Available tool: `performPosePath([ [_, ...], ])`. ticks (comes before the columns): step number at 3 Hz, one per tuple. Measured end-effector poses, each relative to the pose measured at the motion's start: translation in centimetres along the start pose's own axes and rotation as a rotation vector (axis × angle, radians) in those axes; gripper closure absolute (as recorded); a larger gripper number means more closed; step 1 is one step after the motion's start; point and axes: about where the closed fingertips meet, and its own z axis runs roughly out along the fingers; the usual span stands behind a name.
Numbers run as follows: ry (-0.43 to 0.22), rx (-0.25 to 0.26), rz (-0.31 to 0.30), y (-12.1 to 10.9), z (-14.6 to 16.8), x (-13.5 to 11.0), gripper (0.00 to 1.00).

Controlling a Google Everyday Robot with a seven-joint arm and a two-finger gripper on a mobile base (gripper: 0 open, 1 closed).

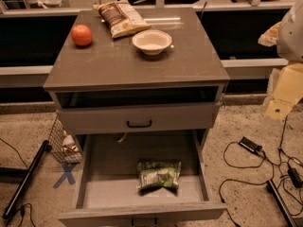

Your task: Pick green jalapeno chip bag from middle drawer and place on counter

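Observation:
The green jalapeno chip bag (159, 174) lies crinkled on the pale floor of the open middle drawer (103, 191), right of its centre and near the front. The drawer is pulled out at the bottom of the cabinet. The counter (118, 63) is the grey-brown top of the cabinet. My arm and gripper (279, 109) show as pale shapes at the right edge, beside the cabinet at about the height of the upper drawer. The gripper is well to the right of the bag, above it, and holds nothing that I can see.
On the counter stand an orange (82, 35), a white bowl (152, 41) and a larger brown-and-tan chip bag (121, 18). The upper drawer front with a black handle (139, 124) is closed. Cables (251, 148) lie on the floor at right, and a black bar (23, 181) at left.

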Motion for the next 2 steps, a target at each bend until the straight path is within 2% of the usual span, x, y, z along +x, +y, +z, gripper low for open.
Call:
performPosePath([
  [1,0.0,0.0,0.0,0.0,0.0,0.0,0.0],
  [2,-0.012,0.002,-0.018,0.8,2.8,-0.4,0.0],
])
